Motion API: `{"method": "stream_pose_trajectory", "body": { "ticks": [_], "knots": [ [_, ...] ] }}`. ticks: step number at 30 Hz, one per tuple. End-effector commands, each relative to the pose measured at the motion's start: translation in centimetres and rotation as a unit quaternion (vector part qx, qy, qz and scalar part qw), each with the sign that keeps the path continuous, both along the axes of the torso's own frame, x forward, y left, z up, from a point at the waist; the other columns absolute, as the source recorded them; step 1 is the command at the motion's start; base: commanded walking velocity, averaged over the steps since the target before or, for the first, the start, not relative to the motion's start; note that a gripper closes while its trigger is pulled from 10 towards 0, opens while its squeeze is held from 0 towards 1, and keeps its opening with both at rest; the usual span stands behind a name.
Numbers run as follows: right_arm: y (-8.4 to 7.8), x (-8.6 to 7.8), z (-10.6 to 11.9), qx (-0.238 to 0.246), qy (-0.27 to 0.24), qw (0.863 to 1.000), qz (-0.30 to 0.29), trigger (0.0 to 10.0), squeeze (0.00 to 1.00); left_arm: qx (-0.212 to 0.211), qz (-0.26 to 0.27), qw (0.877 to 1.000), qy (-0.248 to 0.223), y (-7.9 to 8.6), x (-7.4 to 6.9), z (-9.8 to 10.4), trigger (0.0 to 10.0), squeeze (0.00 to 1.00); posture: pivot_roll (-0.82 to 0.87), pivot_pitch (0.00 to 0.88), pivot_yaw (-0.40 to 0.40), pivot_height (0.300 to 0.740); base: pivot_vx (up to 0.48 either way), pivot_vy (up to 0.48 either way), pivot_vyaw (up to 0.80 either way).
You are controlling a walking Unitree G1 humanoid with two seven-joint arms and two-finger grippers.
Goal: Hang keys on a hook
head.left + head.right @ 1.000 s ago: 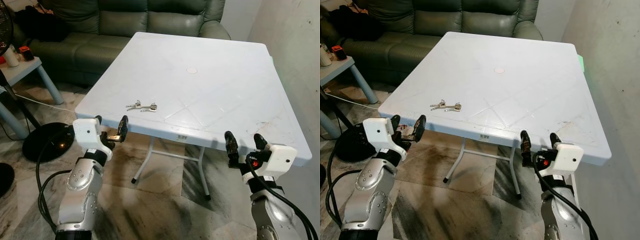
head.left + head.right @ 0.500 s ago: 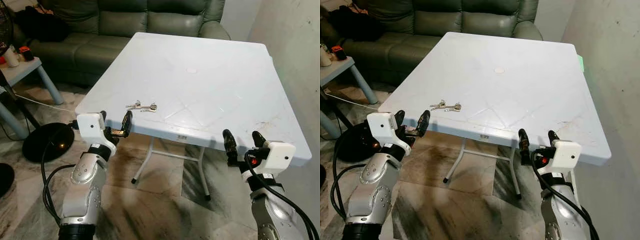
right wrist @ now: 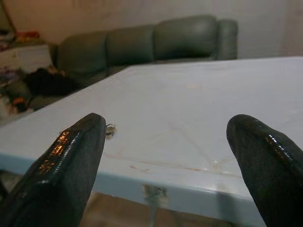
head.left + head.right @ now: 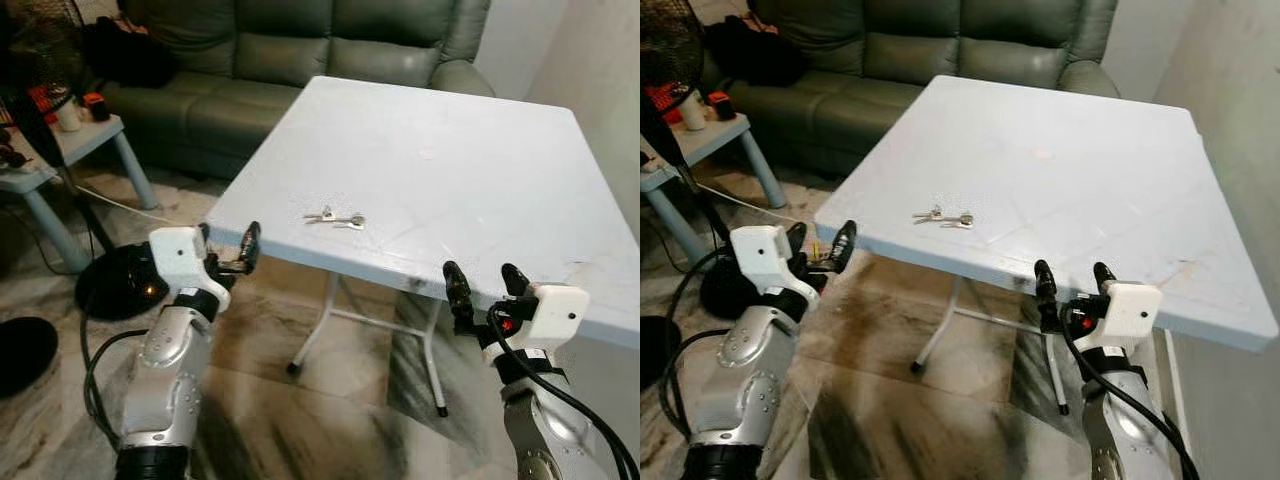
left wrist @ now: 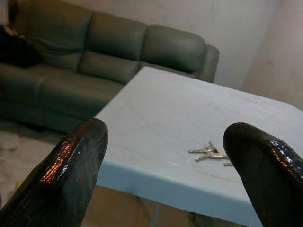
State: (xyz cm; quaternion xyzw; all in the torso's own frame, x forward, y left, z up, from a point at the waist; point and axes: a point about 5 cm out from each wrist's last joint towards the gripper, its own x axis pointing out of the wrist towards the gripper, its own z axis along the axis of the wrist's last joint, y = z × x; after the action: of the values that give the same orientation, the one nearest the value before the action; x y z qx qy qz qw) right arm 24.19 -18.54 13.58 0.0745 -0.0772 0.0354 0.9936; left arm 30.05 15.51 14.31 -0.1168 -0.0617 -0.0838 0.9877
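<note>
A small bunch of keys (image 4: 336, 217) is seen lying flat on the white worktop (image 4: 470, 170), close to its near edge and toward the robot's left. The left gripper (image 4: 227, 249) is held in the air just off the worktop's near left corner, above the level of the keys and apart from them; its fingers (image 5: 71, 165) are spread wide and nothing is held. The right gripper (image 4: 484, 285) is raised in front of the near edge, further to the right, its fingers (image 3: 71, 156) likewise spread wide and empty. A green sofa (image 4: 290, 50) is placed behind the worktop, and a low side table (image 4: 70, 140) is found at the left.
</note>
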Motion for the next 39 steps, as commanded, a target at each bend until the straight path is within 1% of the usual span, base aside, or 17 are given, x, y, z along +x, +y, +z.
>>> {"method": "stream_pose_trajectory", "body": {
  "ticks": [1, 19, 21, 24, 26, 27, 28, 29, 32, 33, 39],
  "knots": [
    [-0.42, -0.24, 0.31, -0.004, -0.003, 1.000, -0.006, 10.0, 0.00, -0.004, -0.011, 1.000, 0.006, -0.78, 0.11, -0.13, 10.0, 0.00, 0.08, 0.031, -0.014, 0.740, 0.000, 0.469, 0.00],
    [-0.31, -0.21, 0.76, -0.003, -0.007, 1.000, -0.001, 10.0, 0.00, -0.006, -0.003, 1.000, 0.005, -0.77, 0.45, 0.10, 10.0, 0.00, 0.08, 0.038, -0.017, 0.740, 0.000, 0.456, 0.00],
    [-0.29, -0.20, 0.77, -0.003, -0.007, 1.000, 0.000, 10.0, 0.00, -0.016, 0.012, 1.000, 0.010, -0.65, 0.57, 0.02, 10.0, 0.00, 0.08, 0.038, -0.017, 0.740, 0.000, 0.000, 0.00],
    [-0.39, -0.24, 0.80, -0.005, -0.007, 1.000, 0.000, 10.0, 0.00, -0.015, 0.028, 0.999, 0.027, -0.69, 0.72, -0.22, 10.0, 0.00, 0.08, 0.049, -0.015, 0.740, 0.000, 0.000, 0.00],
    [-0.45, -0.27, 0.78, -0.008, -0.006, 1.000, 0.000, 10.0, 0.00, -0.008, 0.024, 0.999, 0.038, -0.83, 0.75, -0.40, 10.0, 0.00, 0.08, 0.049, -0.015, 0.740, 0.000, 0.000, 0.00],
    [-0.52, -0.26, 0.80, -0.009, -0.005, 1.000, -0.001, 10.0, 0.00, 0.003, 0.022, 0.999, 0.040, -0.92, 0.76, -0.42, 10.0, 0.00, 0.08, 0.055, -0.013, 0.740, 0.000, 0.000, 0.00],
    [-0.68, -0.27, 0.88, -0.010, -0.006, 1.000, -0.003, 10.0, 0.00, 0.024, 0.025, 0.998, 0.052, -0.88, 0.77, -0.75, 10.0, 0.00, 0.08, 0.055, -0.013, 0.740, 0.000, 0.000, 0.00],
    [-0.77, -0.28, 0.91, -0.010, -0.006, 1.000, -0.004, 10.0, 0.00, 0.029, 0.021, 0.998, 0.051, -0.89, 0.73, -0.80, 10.0, 0.00, 0.08, 0.055, -0.013, 0.740, 0.000, 0.000, 0.00],
    [-0.92, -0.27, 1.04, -0.011, -0.008, 1.000, -0.007, 10.0, 0.00, 0.033, 0.003, 0.998, 0.046, -0.77, 0.68, -0.63, 10.0, 0.00, 0.08, 0.063, -0.012, 0.740, 0.000, 0.000, 0.00],
    [-0.91, -0.24, 1.11, -0.010, -0.009, 1.000, -0.007, 10.0, 0.00, 0.030, 0.008, 0.998, 0.054, -0.53, 0.76, -0.68, 10.0, 0.00, 0.08, 0.063, -0.012, 0.740, 0.000, 0.000, 0.00],
    [-0.88, -0.14, 1.17, -0.011, -0.009, 1.000, -0.007, 10.0, 0.00, 0.028, -0.001, 0.998, 0.049, -0.36, 0.74, -0.37, 10.0, 0.00, 0.09, 0.065, -0.012, 0.740, 0.000, 0.000, 0.00]
  ]
}}
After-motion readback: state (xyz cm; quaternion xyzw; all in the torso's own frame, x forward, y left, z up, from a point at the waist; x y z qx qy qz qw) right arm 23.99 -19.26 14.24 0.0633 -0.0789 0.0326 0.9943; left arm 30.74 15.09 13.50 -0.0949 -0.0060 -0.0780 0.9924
